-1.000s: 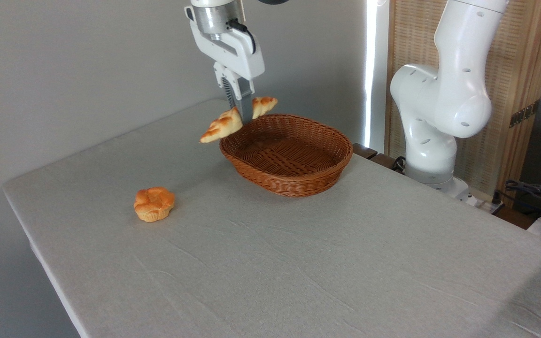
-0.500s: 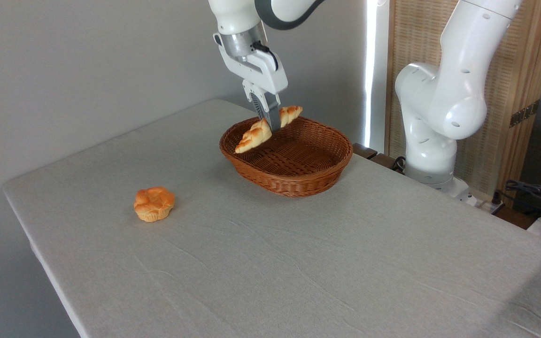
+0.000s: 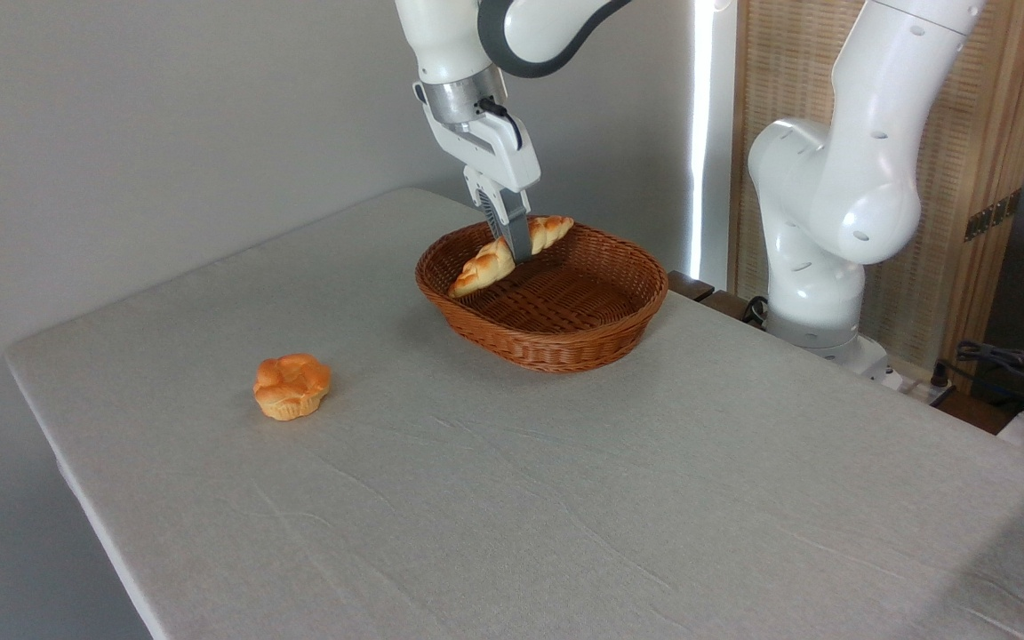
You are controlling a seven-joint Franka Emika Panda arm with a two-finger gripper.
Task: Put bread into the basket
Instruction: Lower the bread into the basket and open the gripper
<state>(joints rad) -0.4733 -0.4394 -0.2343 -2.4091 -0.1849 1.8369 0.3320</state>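
Over the basket (image 3: 556,342) now, pincer (image 3: 516,252) clamped on braided bread (image 3: 487,264) has dropped inside the far-left rim; release looks next.

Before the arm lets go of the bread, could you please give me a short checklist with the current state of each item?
1. Gripper shut on the bread: ok.
2. Bread over the basket, inside its rim: ok.
3. Bread resting on the basket floor: cannot tell; its low left end looks close.
4. Bread level: not ok, tilted, left end lower.
5. Basket floor free under the bread: ok, nothing else in it.
6. Round bun clear of the drop: ok, far left on the table.
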